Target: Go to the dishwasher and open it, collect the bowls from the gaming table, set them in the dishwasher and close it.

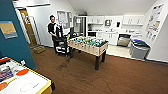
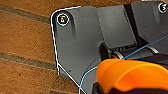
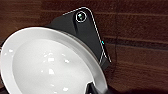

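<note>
- Left wrist view: orange bowl (image 2: 130, 75) sits right at the left gripper, over brown carpet (image 2: 25, 45). Looks carried, but I can't tell how far the fingers are closed or where they bite.
- Right wrist view: white bowl (image 3: 50, 65) at the right gripper, a dark part overlapping its rim. Looks held; finger opening can't be told.
- Head view: gaming table (image 1: 32, 82) near left, orange items (image 1: 22, 72) lying on its white top. Dishwasher (image 1: 124, 40) far right in the kitchen run, door looks dropped open.
- Foosball table (image 1: 87, 45) stands mid-room, on the way to the dishwasher; person (image 1: 52, 27) and a black cart (image 1: 61, 41) at its far left end.
- Risks, my read: edge grips on smooth bowls could slip under jolts; a swinging arm could clip the foosball corner or the grey bin (image 1: 138, 48) beside the dishwasher.
</note>
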Controlling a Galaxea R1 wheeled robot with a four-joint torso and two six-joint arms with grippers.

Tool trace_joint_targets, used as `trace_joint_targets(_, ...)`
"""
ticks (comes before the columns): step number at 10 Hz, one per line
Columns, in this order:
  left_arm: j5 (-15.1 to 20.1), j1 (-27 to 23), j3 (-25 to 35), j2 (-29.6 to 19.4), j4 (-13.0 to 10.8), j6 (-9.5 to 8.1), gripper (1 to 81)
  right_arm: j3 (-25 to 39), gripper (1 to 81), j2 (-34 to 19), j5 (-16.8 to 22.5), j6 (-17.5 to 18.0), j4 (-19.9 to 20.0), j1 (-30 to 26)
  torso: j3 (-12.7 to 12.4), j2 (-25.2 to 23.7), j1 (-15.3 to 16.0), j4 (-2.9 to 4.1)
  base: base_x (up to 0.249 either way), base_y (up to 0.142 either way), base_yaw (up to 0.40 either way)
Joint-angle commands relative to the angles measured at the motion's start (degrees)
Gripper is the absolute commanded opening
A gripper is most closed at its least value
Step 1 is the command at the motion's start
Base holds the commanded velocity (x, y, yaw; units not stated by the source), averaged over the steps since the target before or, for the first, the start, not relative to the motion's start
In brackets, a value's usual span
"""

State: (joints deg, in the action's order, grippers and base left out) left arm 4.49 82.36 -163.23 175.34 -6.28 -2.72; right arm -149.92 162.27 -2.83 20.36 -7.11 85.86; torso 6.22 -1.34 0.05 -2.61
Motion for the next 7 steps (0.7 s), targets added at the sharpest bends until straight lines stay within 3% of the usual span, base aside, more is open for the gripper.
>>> trace_joint_targets(1,3.51,-2.86,-0.33,0.28,-0.58,0.52,1.0,0.60,1.0,-0.17,2.83,-0.23,-0.89,-2.40,0.00,0.00,0.00,0.00,0.000,0.000,-0.395)
trace_joint_targets(7,3.51,-2.86,-0.33,0.28,-0.58,0.52,1.0,0.60,1.0,0.10,2.92,-0.23,-0.98,-2.40,0.00,0.00,0.00,0.00,0.000,0.000,-0.382)
